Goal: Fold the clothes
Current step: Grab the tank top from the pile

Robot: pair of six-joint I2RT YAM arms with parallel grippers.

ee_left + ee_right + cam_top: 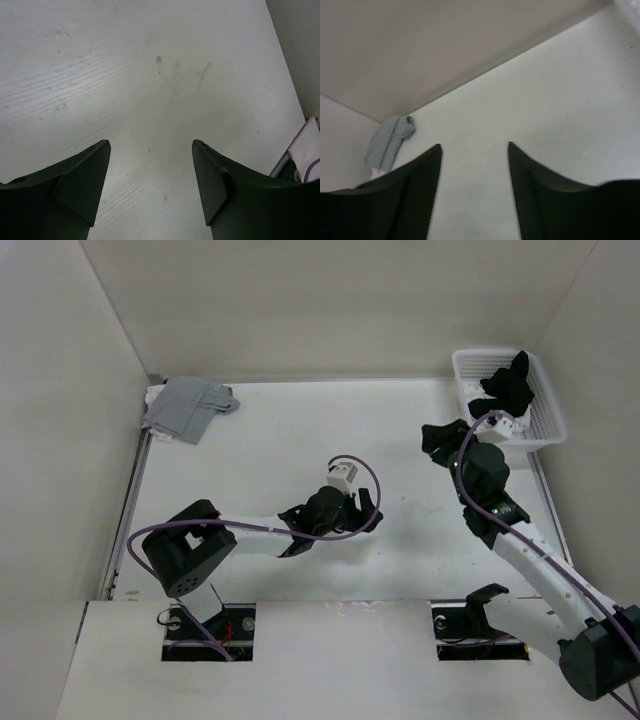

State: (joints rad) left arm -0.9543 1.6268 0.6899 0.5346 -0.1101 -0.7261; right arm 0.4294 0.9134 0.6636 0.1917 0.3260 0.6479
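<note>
Clothes (pixel 505 387) lay bunched in the basket (pixel 462 370) at upper right, not yet fetched. Right gripper (pixel 438 443) beside it and left gripper (pixel 366 512) mid-frame were both spread and empty, seemingly poised for pickup.

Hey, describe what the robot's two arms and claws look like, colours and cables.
Both the left arm and right arm have white tube links between bulky black joints. A purple cable loops along each. The left claw and right claw each have two matte black, wedge-shaped fingers tapering to points. No markings show.
</note>
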